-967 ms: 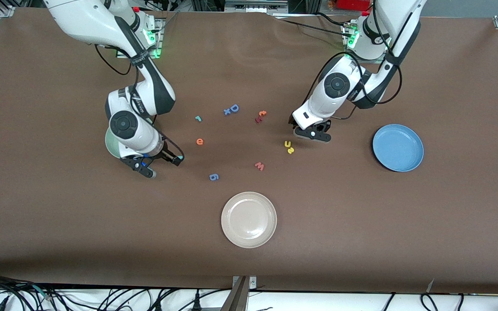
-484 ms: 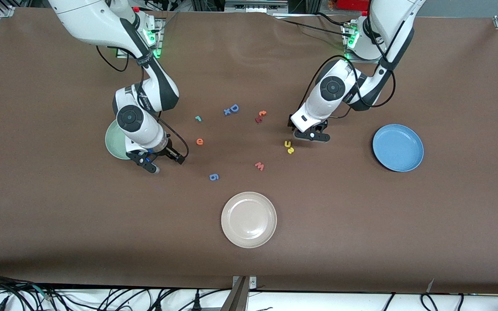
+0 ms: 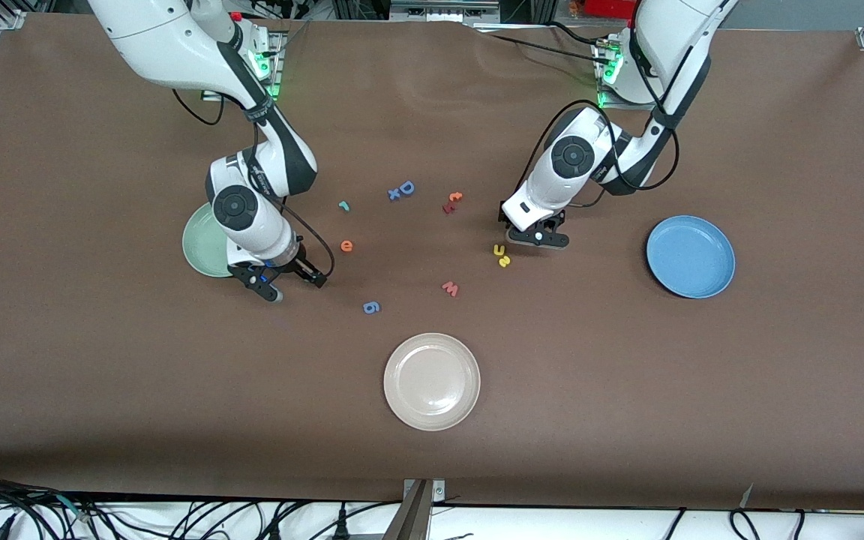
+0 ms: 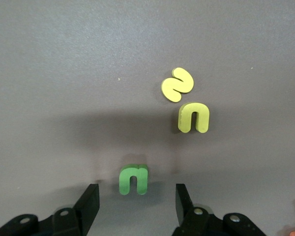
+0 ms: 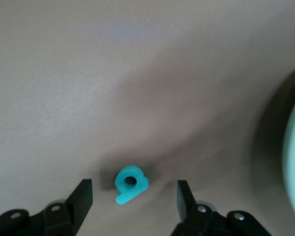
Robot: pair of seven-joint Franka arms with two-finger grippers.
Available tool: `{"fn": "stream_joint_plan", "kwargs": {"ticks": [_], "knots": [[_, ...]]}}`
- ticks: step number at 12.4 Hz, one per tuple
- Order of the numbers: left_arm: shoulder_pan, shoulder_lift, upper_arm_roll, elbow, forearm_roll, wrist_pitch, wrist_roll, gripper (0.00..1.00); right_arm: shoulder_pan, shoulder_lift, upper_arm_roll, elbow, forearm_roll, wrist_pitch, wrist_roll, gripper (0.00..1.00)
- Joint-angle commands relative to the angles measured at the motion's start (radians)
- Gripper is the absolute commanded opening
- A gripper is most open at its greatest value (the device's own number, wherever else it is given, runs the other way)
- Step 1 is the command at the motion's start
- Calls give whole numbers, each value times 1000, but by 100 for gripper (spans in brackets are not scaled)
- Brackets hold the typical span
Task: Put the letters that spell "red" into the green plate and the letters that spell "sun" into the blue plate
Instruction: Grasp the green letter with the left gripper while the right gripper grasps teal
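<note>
The left gripper [image 3: 535, 237] hangs low near the yellow letters [image 3: 502, 255]; the right gripper [image 3: 286, 283] sits beside the green plate [image 3: 199, 244]. The blue plate [image 3: 691, 256] lies on matte brown cloth at the left arm's end. In the left wrist view, parted fingers [image 4: 88, 206] flank a foamy green "n" [image 4: 133, 179]. In the right wrist view, spread fingers [image 5: 81, 198] bracket a chunky teal "9" [image 5: 130, 183].

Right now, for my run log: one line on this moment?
left pincer: open, astride green n | right pincer: open, astride teal 9
</note>
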Motion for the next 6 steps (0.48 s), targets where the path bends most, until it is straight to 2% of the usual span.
{"fn": "stream_joint_plan", "kwargs": {"ticks": [1, 4, 6], "knots": [[-25, 15, 21, 10, -16, 17, 2, 65, 8, 4, 3, -6, 15, 23, 13, 73], [-29, 15, 27, 10, -16, 17, 11, 53, 8, 4, 1, -6, 14, 23, 6, 67], [-29, 15, 30, 10, -4, 17, 12, 39, 8, 6, 1, -6, 12, 23, 3, 66]]}}
